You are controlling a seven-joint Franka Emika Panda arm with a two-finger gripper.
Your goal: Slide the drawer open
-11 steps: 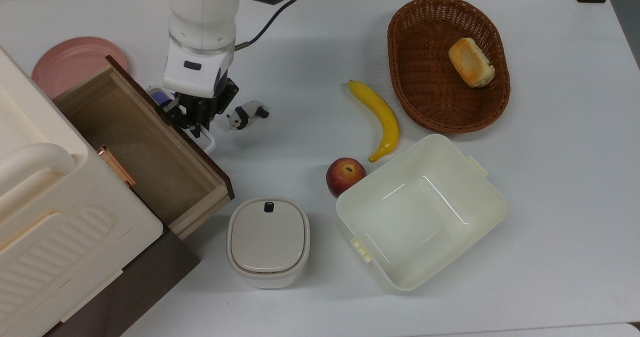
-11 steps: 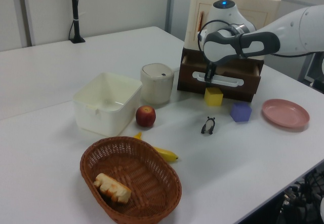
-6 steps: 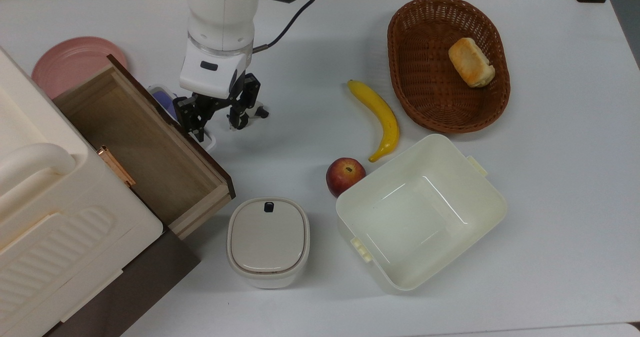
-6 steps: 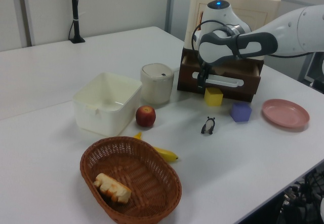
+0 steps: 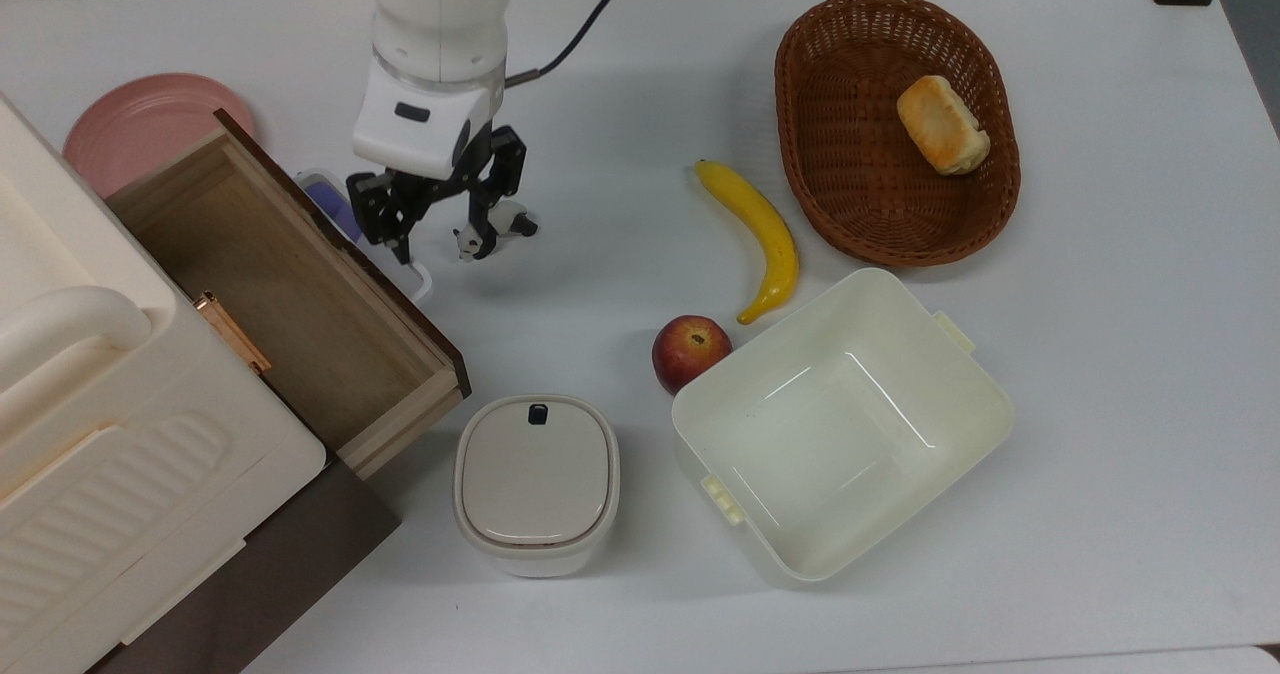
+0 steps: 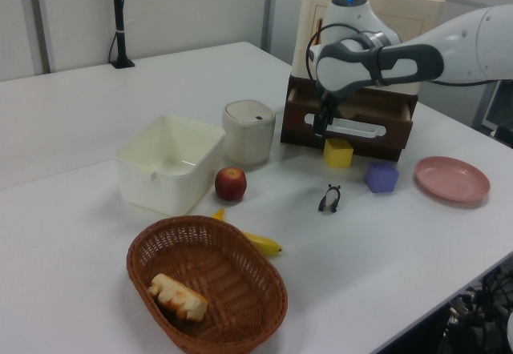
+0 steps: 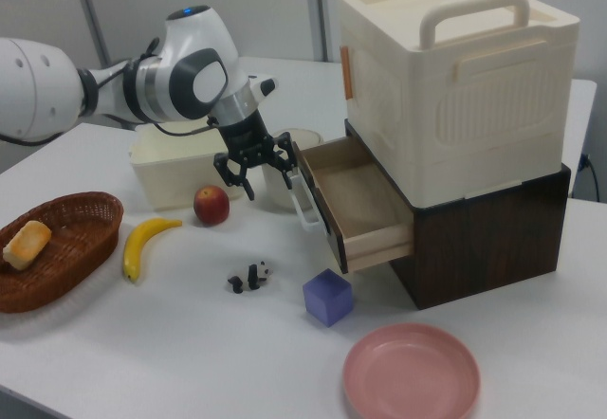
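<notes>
The drawer [image 5: 285, 289] is a light-wood box with a dark brown front panel, pulled well out of the dark cabinet under the cream box; its inside is bare. Its white loop handle [image 5: 417, 279] sticks out from the front panel [image 7: 318, 203]. My gripper [image 5: 442, 226] hangs open just beyond the handle, on the top view's right of the panel, holding nothing. In the left view the gripper [image 6: 324, 126] is in front of the drawer [image 6: 353, 120], near the handle's [image 6: 357, 130] left end. In the right view the gripper [image 7: 254, 174] stands spread, left of the handle [image 7: 303, 201].
A panda toy [image 5: 497, 230] lies by my left finger. A purple block [image 6: 381, 176], a yellow cube [image 6: 338, 152] and a pink plate [image 5: 140, 124] sit near the drawer. A lidded canister [image 5: 537, 484], apple [image 5: 689, 351], cream tub [image 5: 842, 424], banana [image 5: 762, 236] and bread basket [image 5: 880, 224] lie further right.
My gripper has let go of the drawer's handle, spread its fingers and drawn back a little toward the top view's upper right. The drawer has stayed pulled out.
</notes>
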